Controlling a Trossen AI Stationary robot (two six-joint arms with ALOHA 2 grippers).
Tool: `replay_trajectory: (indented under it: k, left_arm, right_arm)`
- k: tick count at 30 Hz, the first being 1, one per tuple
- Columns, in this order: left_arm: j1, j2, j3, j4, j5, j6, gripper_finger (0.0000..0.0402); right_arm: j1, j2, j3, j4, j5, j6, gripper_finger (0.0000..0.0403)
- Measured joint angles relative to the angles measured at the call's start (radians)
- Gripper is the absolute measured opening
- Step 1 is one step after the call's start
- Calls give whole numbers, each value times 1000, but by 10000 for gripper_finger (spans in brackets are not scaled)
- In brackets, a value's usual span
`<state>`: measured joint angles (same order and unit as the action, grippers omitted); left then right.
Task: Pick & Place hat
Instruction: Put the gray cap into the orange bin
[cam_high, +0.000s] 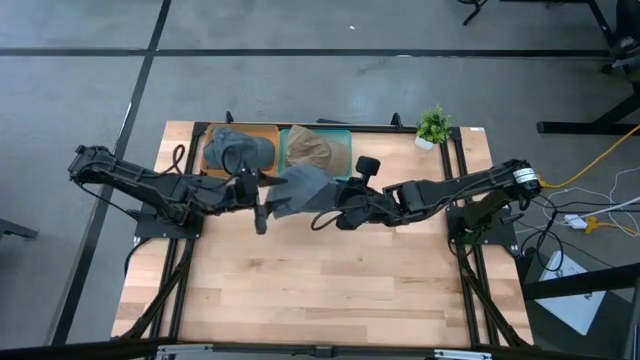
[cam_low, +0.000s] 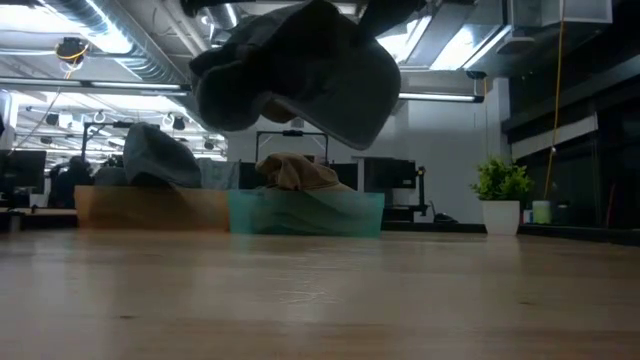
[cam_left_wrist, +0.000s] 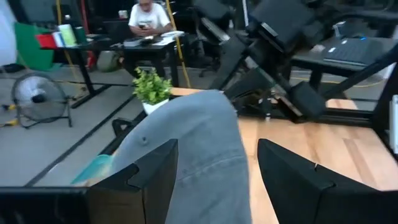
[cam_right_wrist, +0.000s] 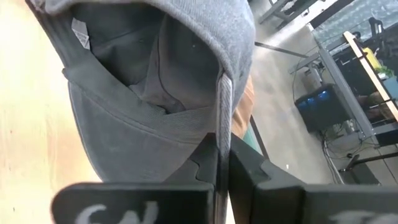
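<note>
1. Hanging clear above the pale wooden desk (cam_high: 300, 290), the grey cloth cap (cam_high: 300, 188) is the landmark; in the low view the cap (cam_low: 300, 75) floats well above the boards, touching nothing beneath it.
2. Just right of the cap, the right gripper (cam_high: 322, 200) has its jaws pressed together on the cap's edge; the right wrist view shows the fabric (cam_right_wrist: 155, 93) pinched in the thin slot between them.
3. Just left of the cap, the left gripper (cam_high: 262, 203) has its jaws spread, with cap cloth (cam_left_wrist: 199, 155) lying between the two fingers (cam_left_wrist: 149, 174); whether they touch it I cannot tell.
4. Beyond the cap stand an orange plastic bin (cam_high: 270, 128) holding another grey cap (cam_high: 238, 148), and a teal plastic bin (cam_high: 347, 132) holding a tan cap (cam_high: 315, 150).
5. Far right of the cap sits a small potted green plant (cam_high: 432, 127).
6. Judgement: the pick is done; the carry and the setting down remain, and the destination is unclear.
</note>
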<state>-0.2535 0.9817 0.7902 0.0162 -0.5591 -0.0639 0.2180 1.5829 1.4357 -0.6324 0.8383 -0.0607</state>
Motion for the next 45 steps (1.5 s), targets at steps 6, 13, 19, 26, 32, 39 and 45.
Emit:
replay_trajectory:
  k: [6,13,19,26,32,39,45]
  left_arm:
    - [0,6,0,-18,-64,22,216]
    - [-8,-72,0,-63,-86,107,216]
    - [9,-140,0,-232,-29,-36,216]
    - [84,-76,0,-334,147,-98,216]
    - [166,-19,0,-318,164,-101,216]
    - [240,47,0,-190,346,-139,216]
    - [256,68,0,-144,337,-174,202]
  right_arm:
    - [1,0,0,8,0,-37,19]
    - [2,-5,0,-2,-1,-108,19]
    - [2,-14,0,-28,-1,-119,19]
    - [2,-14,0,-16,-34,-161,19]
    - [3,-14,0,-7,-93,-187,19]
    - [3,-14,0,149,-151,-246,19]
    - [3,-14,0,159,-160,-262,19]
